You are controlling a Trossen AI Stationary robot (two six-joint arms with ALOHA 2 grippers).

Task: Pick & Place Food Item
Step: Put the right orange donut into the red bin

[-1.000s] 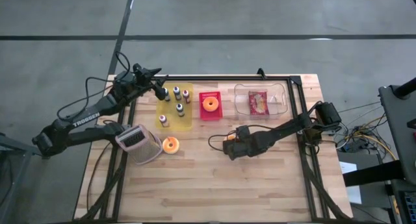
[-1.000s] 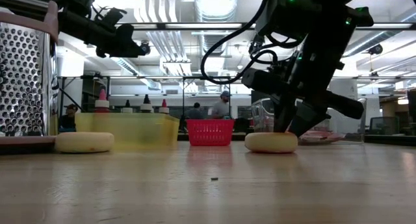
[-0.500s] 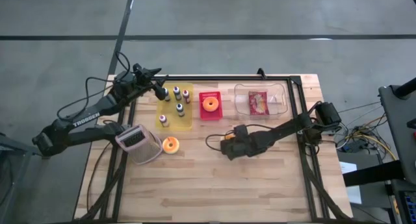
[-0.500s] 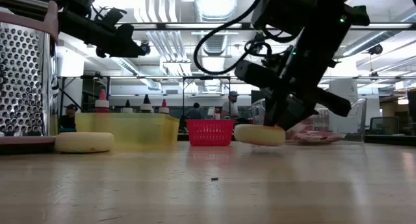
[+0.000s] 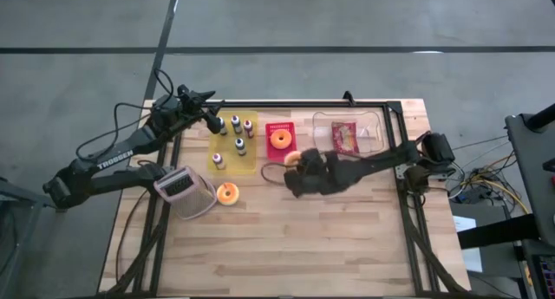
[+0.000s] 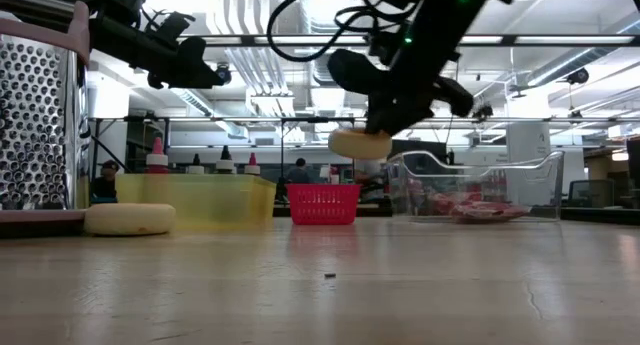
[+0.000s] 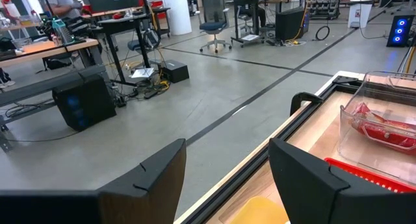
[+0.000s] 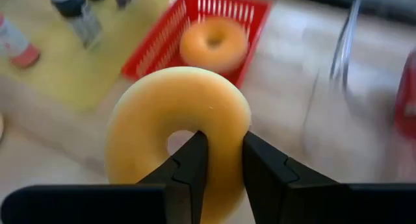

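Observation:
A yellow-orange donut (image 8: 179,130) hangs in the air in my right gripper (image 5: 296,161), which is shut on it just near-right of the red basket (image 5: 280,141). In the low view the held donut (image 6: 360,143) is well above the tabletop. The basket holds a second donut (image 5: 280,138). A third donut (image 5: 227,193) lies flat on the table beside the metal grater (image 5: 185,192). My left gripper (image 5: 212,121) waits open, raised over the table's far left corner by the yellow tray (image 5: 234,145). My right gripper pinches one side of the donut's ring (image 8: 225,130). One finger (image 8: 190,164) goes through the hole and the other finger (image 8: 268,167) lies on the outer rim. The fingers slant down from the table's right side. The donut is lifted clear of the table, slightly tilted.
Several small bottles (image 5: 236,123) stand on the yellow tray. A clear plastic container (image 5: 347,133) with red food sits at the far right, in front of a black frame rail (image 5: 395,152). Bare wood lies along the near half of the table (image 5: 286,247).
My right gripper has risen and gone toward the far left, toward the red basket, rolling its wrist as it went. The donut, flat on the table a second ago, is now lifted clear and carried along in the hold.

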